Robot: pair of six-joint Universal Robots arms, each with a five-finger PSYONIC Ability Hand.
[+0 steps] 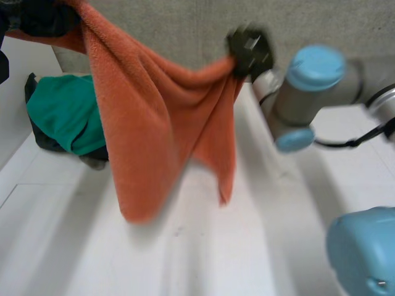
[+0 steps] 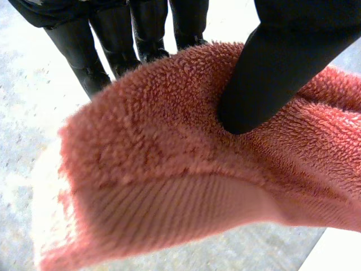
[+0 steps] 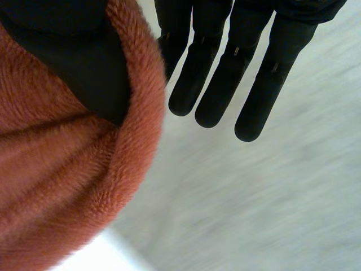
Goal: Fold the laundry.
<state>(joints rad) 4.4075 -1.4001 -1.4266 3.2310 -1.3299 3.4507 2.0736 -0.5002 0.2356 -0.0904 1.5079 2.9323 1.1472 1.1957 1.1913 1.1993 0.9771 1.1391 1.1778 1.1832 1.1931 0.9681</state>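
In the head view we saw a white table running away from us to a grey, rough wall. Above the table, clear of it, hung the orange towel, stretched between the two arms. The left robot hand gripped one upper corner at the far left, and the right robot hand gripped the other upper corner in front of the wall. The cloth sagged between them and its loose lower end dangled over the middle of the table. The right arm, grey with light-blue caps, reached in from the right side. At the far left of the table lay a crumpled green cloth on top of a dark cloth, partly hidden behind the hanging towel.

In the left wrist view we saw the left robot hand clamped on the orange towel. Its thumb pressed into the pile from the near side and its straight fingers backed the cloth from the other side. A grey speckled surface lay beyond them.

In the right wrist view we saw the right robot hand with its thumb sunk in the orange towel. The hem curled round the thumb and was caught against the base of the fingers, which stood straight and otherwise clear of the cloth. Behind them was the same sort of grey surface.
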